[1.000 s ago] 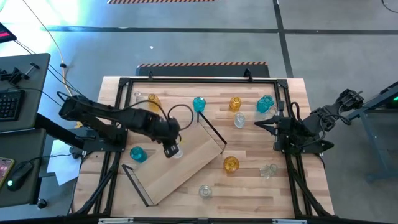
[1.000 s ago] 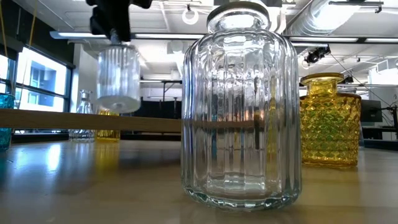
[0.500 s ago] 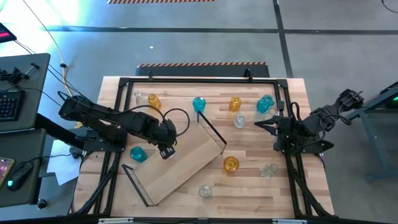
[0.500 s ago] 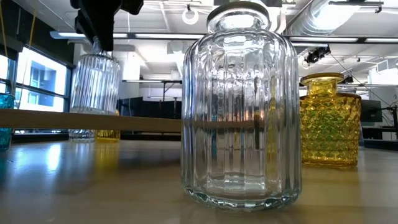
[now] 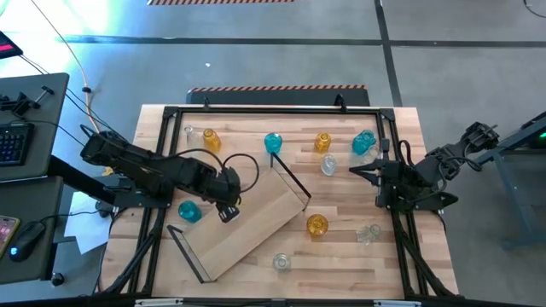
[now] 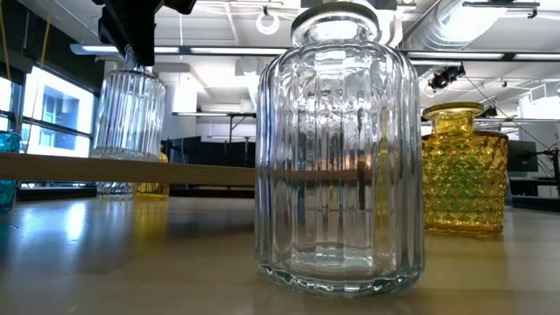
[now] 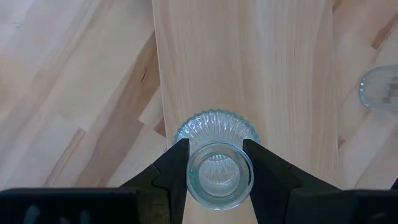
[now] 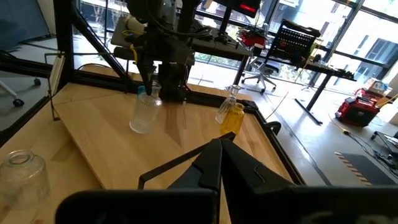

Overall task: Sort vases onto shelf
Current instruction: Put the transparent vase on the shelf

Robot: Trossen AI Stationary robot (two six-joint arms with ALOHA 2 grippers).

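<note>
My left gripper (image 5: 229,209) is shut on a clear ribbed vase (image 7: 216,140) over the left part of the shelf (image 5: 256,223), a light-wood board lying at a slant on the table with black wire frames at both ends. The same vase (image 6: 129,112) appears in the low view, and the vase (image 8: 144,112) is also in the right wrist view. My right gripper (image 5: 353,170) waits shut by the table's right side. Other vases stand on the tabletop: a teal one (image 5: 189,211), a teal one (image 5: 273,142), an amber one (image 5: 316,225) and a clear one (image 5: 281,262). My left gripper pinches the clear vase by its narrow neck just below the mouth (image 7: 219,163), one finger (image 7: 176,167) on each side. The fingers come from above, pointing down. The vase stands about upright below them, with its base (image 6: 128,156) down at the shelf board's top.
More vases stand along the far side: amber (image 5: 211,139), clear (image 5: 192,134), amber (image 5: 322,141), teal (image 5: 363,142), clear (image 5: 328,165). Another clear one (image 5: 368,232) is near the right edge. A black frame (image 5: 256,109) rings the table. Close to the low camera stand a clear vase (image 6: 337,149) and an amber vase (image 6: 464,171).
My left gripper has moved down and a little toward the table's left edge, still shut on the clear vase. The vase, which hung lifted and tipped with its underside showing, has come upright and down to the shelf board.
</note>
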